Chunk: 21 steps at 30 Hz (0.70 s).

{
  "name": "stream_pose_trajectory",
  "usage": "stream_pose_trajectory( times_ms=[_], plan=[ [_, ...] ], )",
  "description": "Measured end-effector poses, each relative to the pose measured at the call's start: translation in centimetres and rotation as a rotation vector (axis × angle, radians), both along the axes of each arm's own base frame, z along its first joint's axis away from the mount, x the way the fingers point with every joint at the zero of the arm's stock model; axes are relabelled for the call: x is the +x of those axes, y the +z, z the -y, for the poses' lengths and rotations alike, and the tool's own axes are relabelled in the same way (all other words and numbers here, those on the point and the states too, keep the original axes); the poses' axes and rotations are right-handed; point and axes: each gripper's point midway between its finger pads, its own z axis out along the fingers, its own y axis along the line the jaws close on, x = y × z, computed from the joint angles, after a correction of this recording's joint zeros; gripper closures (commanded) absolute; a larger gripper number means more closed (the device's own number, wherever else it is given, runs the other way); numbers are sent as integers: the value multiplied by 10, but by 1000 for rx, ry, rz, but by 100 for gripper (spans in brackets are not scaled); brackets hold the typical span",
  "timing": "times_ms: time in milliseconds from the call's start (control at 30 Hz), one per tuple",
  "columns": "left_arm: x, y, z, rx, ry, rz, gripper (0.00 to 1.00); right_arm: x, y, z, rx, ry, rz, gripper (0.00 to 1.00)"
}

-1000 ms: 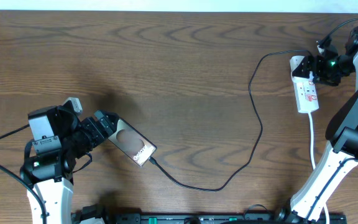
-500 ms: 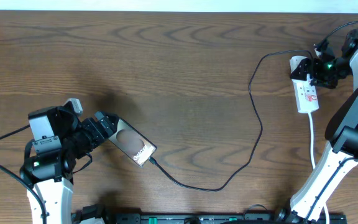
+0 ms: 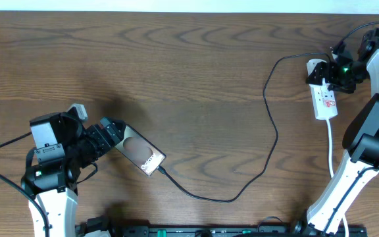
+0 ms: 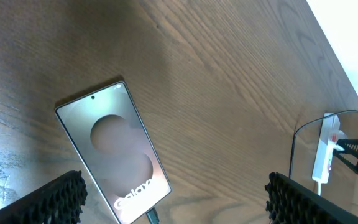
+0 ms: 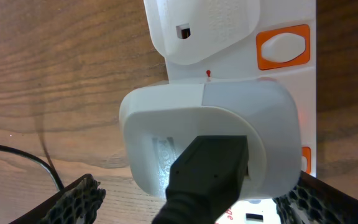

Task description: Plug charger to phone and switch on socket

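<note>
I had a dark wood-grain table [image 3: 176,79] filling the overhead view. The phone [image 3: 140,153] lay flat on it at about 8 o'clock. It sat askew, with its lettered end pointing toward 4 o'clock. The charger [image 3: 276,133] cable met that end, sagged across the wood toward 6 o'clock, then curved up to the socket [image 3: 324,99]. The socket lay lengthwise between 2 and 3 o'clock. Its thick white cord [image 3: 331,148] trailed over the table toward 5 o'clock.
</note>
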Motion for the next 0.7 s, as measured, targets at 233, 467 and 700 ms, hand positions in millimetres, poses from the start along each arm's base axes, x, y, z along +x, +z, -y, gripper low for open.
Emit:
stream_pose_trajectory(
  times_ms=[233,467,700],
  plan=[
    [-1,0,0,1,-2,-2,8,1,1,-2,17,-7,4,1],
    [-1,-1,0,0,-2,-5,9,-9,5,-5,7,-84,-78,1],
    [-1,-1,0,0,-2,-5,8,-19,43,31,-162,-240,-147,1]
  ],
)
